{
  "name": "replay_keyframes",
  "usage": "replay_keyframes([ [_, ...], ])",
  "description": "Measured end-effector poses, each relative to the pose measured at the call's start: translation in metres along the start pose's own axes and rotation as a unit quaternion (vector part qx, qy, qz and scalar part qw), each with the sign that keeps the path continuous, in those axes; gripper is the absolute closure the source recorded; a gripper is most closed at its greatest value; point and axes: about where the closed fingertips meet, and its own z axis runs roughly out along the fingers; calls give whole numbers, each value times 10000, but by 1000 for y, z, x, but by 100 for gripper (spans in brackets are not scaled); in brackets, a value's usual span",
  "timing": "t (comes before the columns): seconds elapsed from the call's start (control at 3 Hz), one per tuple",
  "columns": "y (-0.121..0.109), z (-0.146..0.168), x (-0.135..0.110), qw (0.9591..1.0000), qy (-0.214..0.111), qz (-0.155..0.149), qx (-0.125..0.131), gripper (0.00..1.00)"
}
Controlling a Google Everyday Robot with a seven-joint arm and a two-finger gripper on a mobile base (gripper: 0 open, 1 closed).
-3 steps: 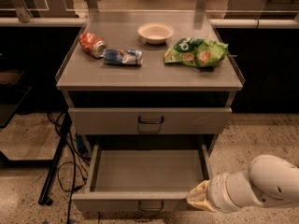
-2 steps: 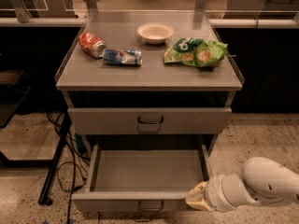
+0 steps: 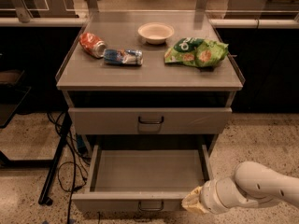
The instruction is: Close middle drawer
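The middle drawer (image 3: 148,176) is pulled far out of the grey cabinet. It is a wide shallow grey box, empty inside, with a short front panel and a small loop handle (image 3: 150,206) at its centre. My gripper (image 3: 192,202) is at the end of the white arm (image 3: 261,186) that comes in from the lower right. It sits at the right end of the drawer's front panel, close to or touching it. Above is a taller-fronted grey drawer (image 3: 149,120) with a darker loop handle.
On the cabinet top (image 3: 149,73) lie a red can (image 3: 92,44), a blue can (image 3: 123,56), a white bowl (image 3: 155,32) and a green chip bag (image 3: 197,52). Black cables and a stand leg (image 3: 56,164) are on the floor at the left.
The arm and gripper have shifted slightly left and down toward the drawer's front right corner. The drawer has not visibly moved.
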Motion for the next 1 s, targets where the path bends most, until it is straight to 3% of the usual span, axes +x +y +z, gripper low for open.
replay_keyframes([
  [1.0, 5, 31, 15, 9995, 132, 109, -252, 100],
])
